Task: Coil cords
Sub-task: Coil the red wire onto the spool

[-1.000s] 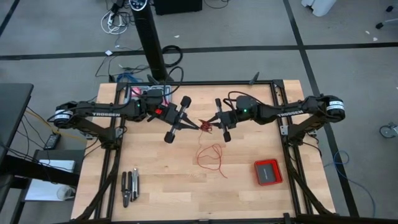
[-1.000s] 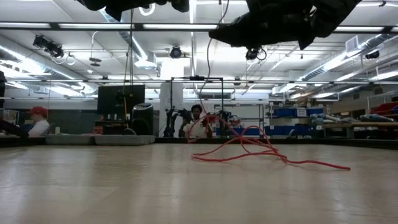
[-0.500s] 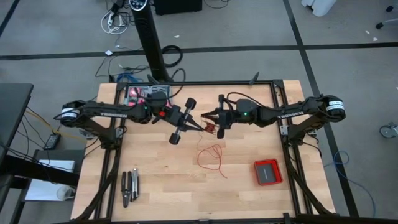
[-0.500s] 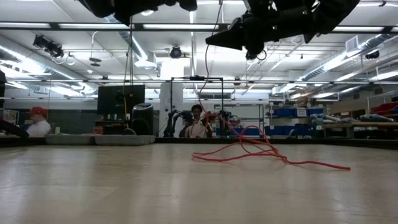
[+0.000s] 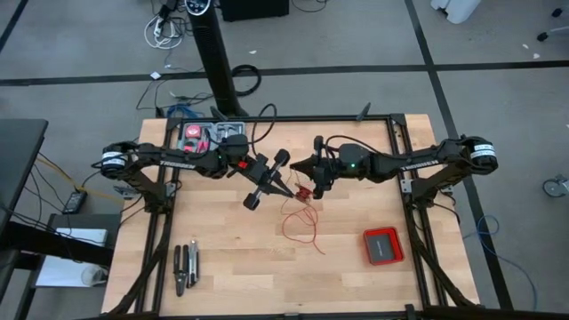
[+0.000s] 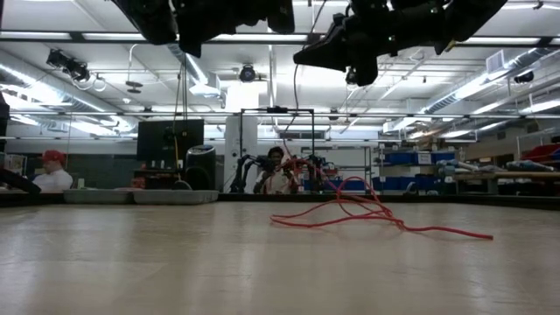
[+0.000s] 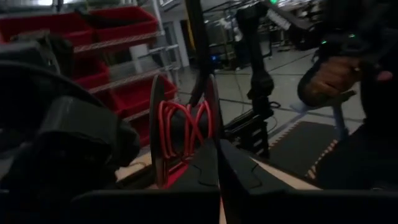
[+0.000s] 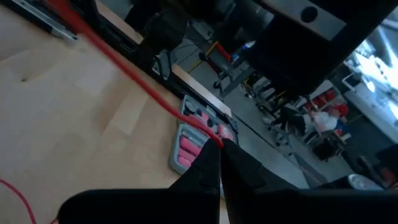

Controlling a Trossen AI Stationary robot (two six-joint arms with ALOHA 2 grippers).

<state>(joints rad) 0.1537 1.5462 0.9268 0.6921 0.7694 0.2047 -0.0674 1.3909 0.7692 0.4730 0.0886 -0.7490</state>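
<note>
On the wooden table (image 5: 231,276), one red wire (image 5: 300,224) loops at centre. Two grippers meet above: the left gripper (image 5: 290,193) clenches a wire-wound spool (image 7: 183,127), the right gripper (image 5: 302,166) pinches the wire. One red box (image 5: 383,246) sits at four o'clock.

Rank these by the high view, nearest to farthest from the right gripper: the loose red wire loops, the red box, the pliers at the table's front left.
From the right gripper, mid-table:
1. Loose red wire loops, just in front of it, at the table's middle.
2. Red box, front right of the table.
3. Pliers, front left, far across the table.
</note>
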